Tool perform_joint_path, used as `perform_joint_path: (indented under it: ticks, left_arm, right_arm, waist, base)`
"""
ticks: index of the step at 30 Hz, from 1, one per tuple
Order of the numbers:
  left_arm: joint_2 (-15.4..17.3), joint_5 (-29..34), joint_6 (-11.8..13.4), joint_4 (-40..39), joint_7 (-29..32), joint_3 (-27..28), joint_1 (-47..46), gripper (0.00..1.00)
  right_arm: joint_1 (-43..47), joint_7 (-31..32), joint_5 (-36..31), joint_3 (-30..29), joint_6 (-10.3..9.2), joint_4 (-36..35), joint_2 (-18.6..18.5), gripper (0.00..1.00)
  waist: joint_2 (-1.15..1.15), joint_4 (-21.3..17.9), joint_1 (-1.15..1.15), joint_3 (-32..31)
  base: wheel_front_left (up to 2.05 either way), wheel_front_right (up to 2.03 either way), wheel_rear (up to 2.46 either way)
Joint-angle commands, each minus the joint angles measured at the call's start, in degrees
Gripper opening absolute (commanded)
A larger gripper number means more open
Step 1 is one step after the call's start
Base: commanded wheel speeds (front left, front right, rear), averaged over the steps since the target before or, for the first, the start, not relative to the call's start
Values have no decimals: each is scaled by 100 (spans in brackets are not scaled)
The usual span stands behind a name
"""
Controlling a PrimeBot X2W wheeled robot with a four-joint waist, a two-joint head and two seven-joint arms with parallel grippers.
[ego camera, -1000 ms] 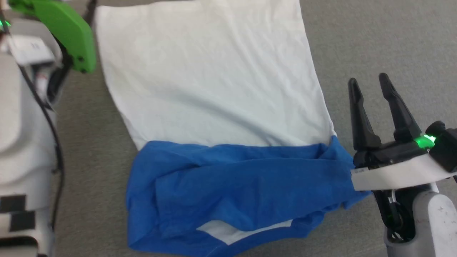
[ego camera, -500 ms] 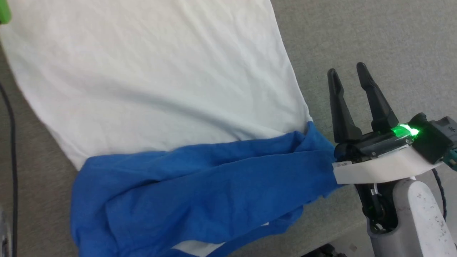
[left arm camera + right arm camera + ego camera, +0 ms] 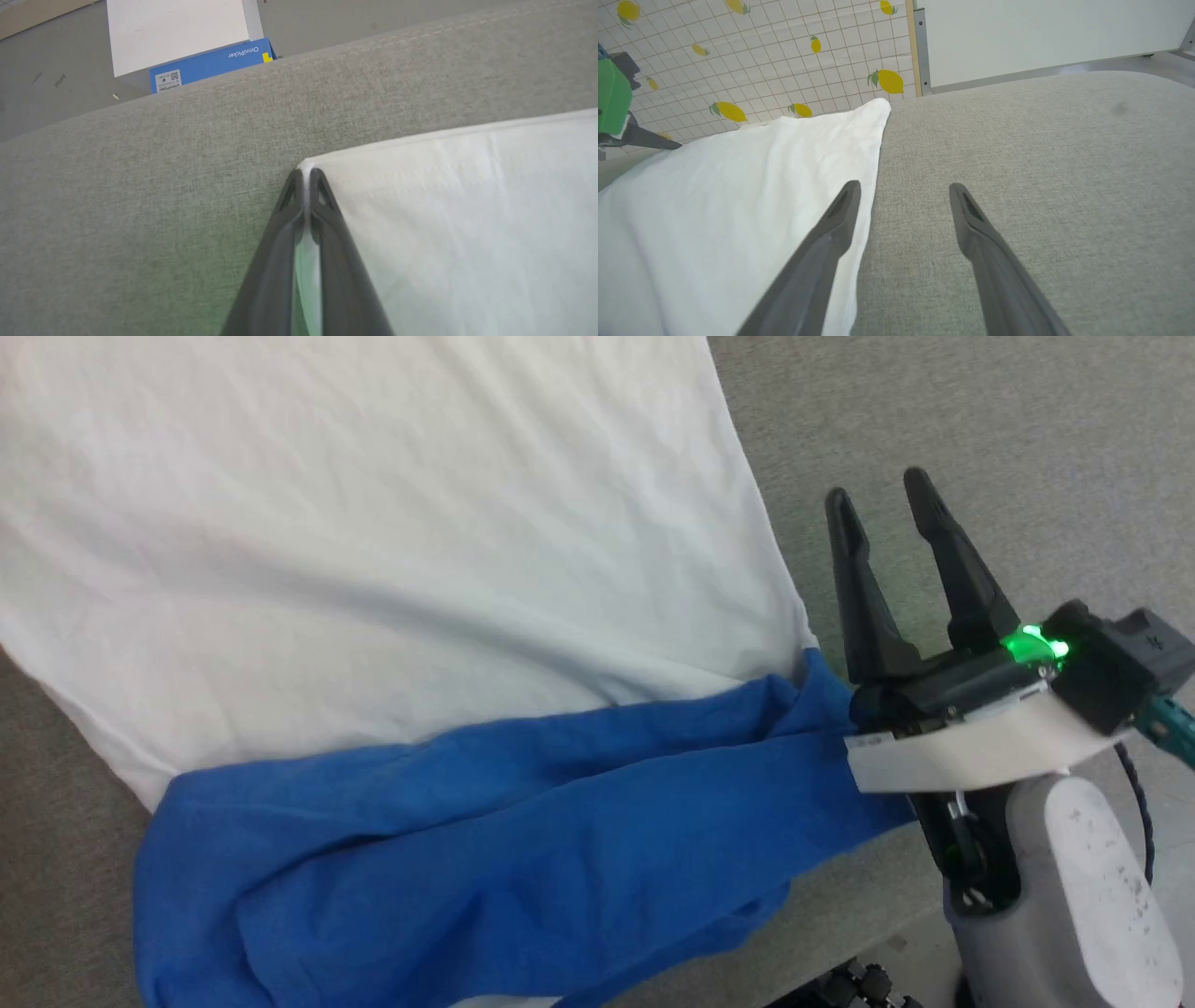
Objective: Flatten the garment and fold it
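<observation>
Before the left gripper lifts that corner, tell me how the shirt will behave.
Likely floppy: the garment lies creased, its blue sleeves bunched in soft folds. Probably light: the left gripper pinches just a thin corner.

I'm looking down on a grey woven fabric surface (image 3: 1041, 163), evenly lit. Past one edge I see a white checked sheet printed with yellow lemons (image 3: 784, 46) and a plain white panel (image 3: 1041, 32). Past another edge there is grey floor (image 3: 56, 93), a white board (image 3: 177, 32) and a blue box (image 3: 212, 63) marked OmniPicker.
</observation>
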Motion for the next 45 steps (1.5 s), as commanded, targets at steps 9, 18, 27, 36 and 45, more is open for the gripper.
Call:
perform_joint_path:
  ticks: [9,18,27,36,45]
  left_arm:
    - [-168,-148,-196,-89,-179,-214,35,0]
    - [-478,-139,-498,91,-818,-633,-494,0]
    - [-822,-219,-658,330,-1209,-928,-755,0]
    - [-962,-298,-718,533,-1477,-1036,-896,0]
    - [-951,-281,-715,672,-1820,-1079,-951,0]
  right_arm:
    - [-1842,909,-77,116,-8,128,-424,100]
    - [-4540,2961,142,-624,-8,2382,-162,100]
    - [-5775,4429,-649,-1600,-8,4174,-13,100]
    - [-6247,5206,-1243,-1535,-8,4721,12,63]
    - [-6249,5429,-1796,-1480,-8,4557,14,0]
  waist:
    - [0,270,0,83]
    - [0,800,0,214]
    - [0,1273,0,336]
    - [0,1444,0,448]
    - [0,1464,0,484]
  base:
    - [0,0,0]
    - [0,0,0]
    - [0,0,0]
    - [0,0,0]
    - [0,0,0]
